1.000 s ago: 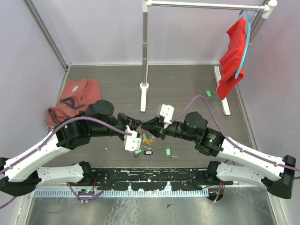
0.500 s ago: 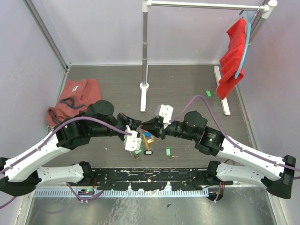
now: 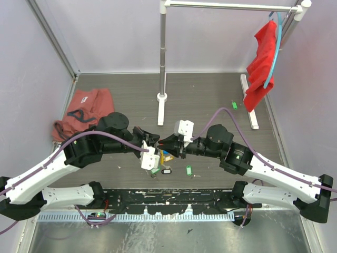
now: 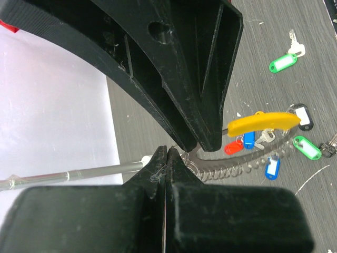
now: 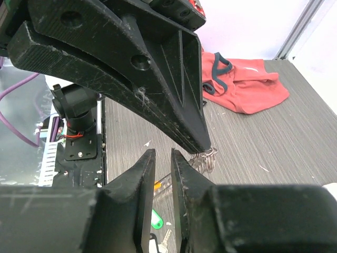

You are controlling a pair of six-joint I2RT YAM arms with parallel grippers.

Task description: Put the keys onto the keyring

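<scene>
Beyond the left pincer point(image 3: 153, 140) and the right pincer point(image 3: 162, 141), a grey wood-grain table top point(image 3: 210, 100) runs to pale lilac walls point(image 3: 105, 37). Straight ahead of them stands the grey metal upright post point(image 3: 162, 52) of a clothes rail, its round foot point(image 3: 162, 97) on the boards. Its top bar point(image 3: 231, 6) runs off to the right pincer's side, where a red cloth point(image 3: 260, 63) hangs on a light-blue hanger point(image 3: 275, 47). Out to the left pincer's side lies a crumpled salmon-pink garment point(image 3: 84, 108), close to a metal corner strut point(image 3: 52, 39). Behind the pincers, at the near edge, lies a scuffed black base plate point(image 3: 168, 199), then bare sheet metal point(image 3: 158, 237). The light is soft and even.
</scene>
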